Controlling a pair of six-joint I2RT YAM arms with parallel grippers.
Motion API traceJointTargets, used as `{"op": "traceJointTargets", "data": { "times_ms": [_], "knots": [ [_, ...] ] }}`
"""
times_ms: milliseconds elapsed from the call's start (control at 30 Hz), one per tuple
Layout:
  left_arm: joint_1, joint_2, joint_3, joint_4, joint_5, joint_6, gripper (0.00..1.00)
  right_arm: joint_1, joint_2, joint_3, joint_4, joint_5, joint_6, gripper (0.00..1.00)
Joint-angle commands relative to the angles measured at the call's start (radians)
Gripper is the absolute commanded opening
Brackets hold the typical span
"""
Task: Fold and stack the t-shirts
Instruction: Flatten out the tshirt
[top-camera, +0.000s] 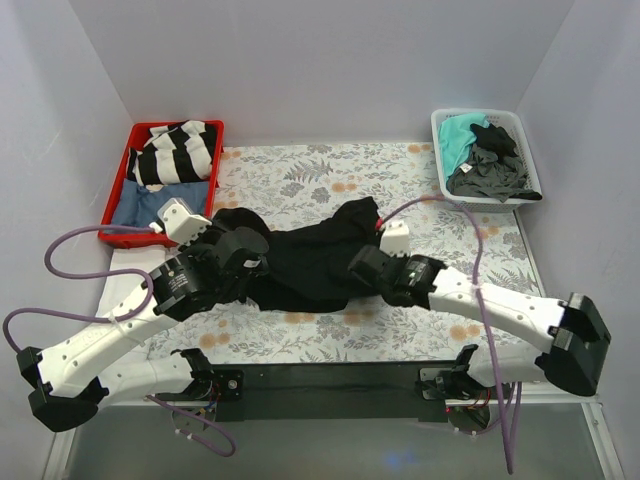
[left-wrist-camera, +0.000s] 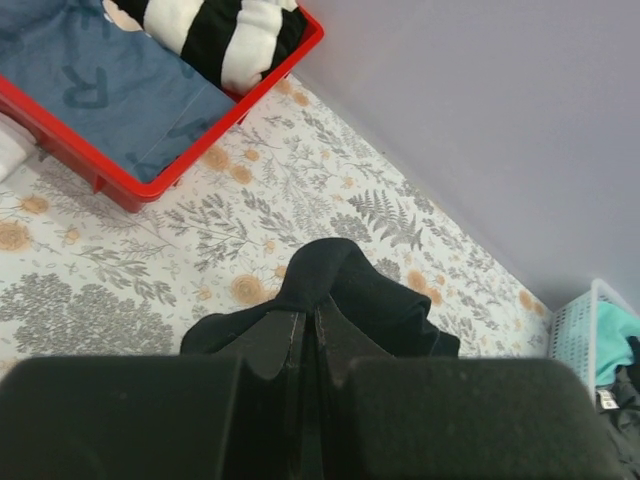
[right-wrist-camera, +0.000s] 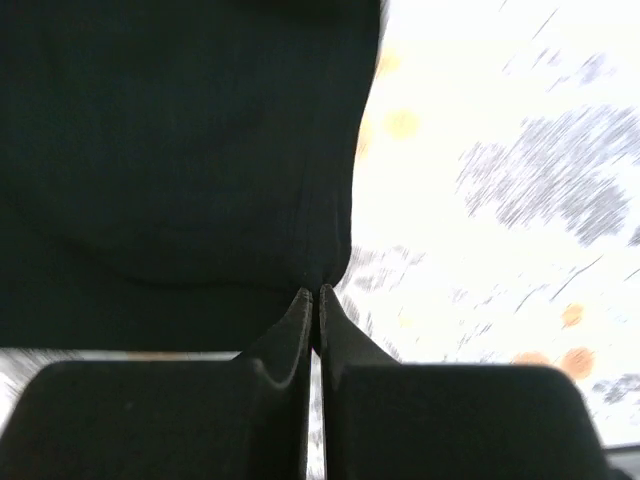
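A plain black t-shirt (top-camera: 310, 250) lies bunched across the middle of the flowered table. My left gripper (top-camera: 255, 265) is shut on its left part; in the left wrist view the fingertips (left-wrist-camera: 308, 318) pinch a raised fold of the black cloth (left-wrist-camera: 350, 290). My right gripper (top-camera: 357, 268) is shut on the shirt's right side; in the right wrist view the closed tips (right-wrist-camera: 315, 292) clamp the hem of the black cloth (right-wrist-camera: 180, 150), which is lifted over the table. A teal t-shirt (top-camera: 458, 135) and a dark grey one (top-camera: 490, 170) lie in the basket at the back right.
A red bin (top-camera: 113, 200) at the back left holds a black-and-white striped garment (top-camera: 178, 152) and blue cloth (top-camera: 145, 205). The white basket (top-camera: 439, 150) stands at the back right corner. Grey walls close in the table on three sides.
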Motion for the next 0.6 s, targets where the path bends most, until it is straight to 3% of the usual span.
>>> {"op": "traceJointTargets", "data": {
  "times_ms": [0,167,333,433,533,567],
  "knots": [
    [0.005,-0.007,0.021,0.142,-0.036,0.108,0.00,-0.112,-0.077,0.174,-0.079,0.262,-0.136,0.01],
    [0.005,-0.010,0.036,0.315,-0.045,0.298,0.00,-0.233,-0.084,0.408,-0.010,0.411,-0.314,0.01],
    [0.005,-0.034,0.074,0.487,-0.084,0.498,0.00,-0.333,-0.113,0.484,0.227,0.410,-0.573,0.01],
    [0.005,-0.065,0.094,0.617,-0.111,0.642,0.00,-0.379,-0.136,0.522,0.308,0.383,-0.648,0.01],
    [0.005,-0.093,0.108,0.820,-0.101,0.856,0.00,-0.392,-0.148,0.576,0.374,0.371,-0.716,0.01],
    [0.005,-0.116,0.101,1.012,-0.078,0.950,0.00,-0.392,-0.150,0.587,0.401,0.367,-0.749,0.01]
  ]
}}
